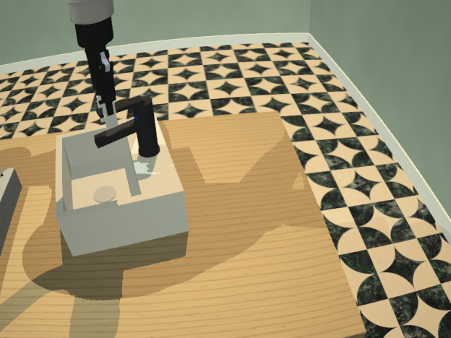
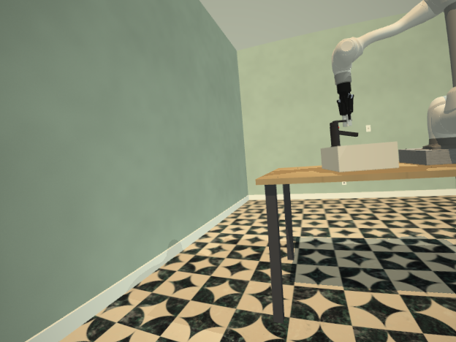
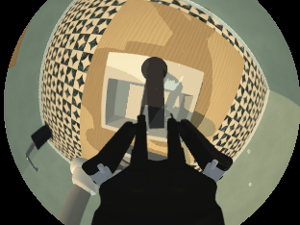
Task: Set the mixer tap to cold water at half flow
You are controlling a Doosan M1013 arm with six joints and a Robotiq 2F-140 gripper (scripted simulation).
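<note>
Wood table, 1 sink, 1 black tap, 1 gripper pinching lever.

My arm has glossy white rounded links and a pale grey wrist collar above the black gripper, whose linkages show light grey patches.

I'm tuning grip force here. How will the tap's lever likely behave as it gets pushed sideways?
The lever is a short, dark bar, so it probably stays stiff rather than flexing. It joins the tap body, so it likely pivots, not slides free. Its smooth finish may let the end effector, shut near its tip, slip.
</note>
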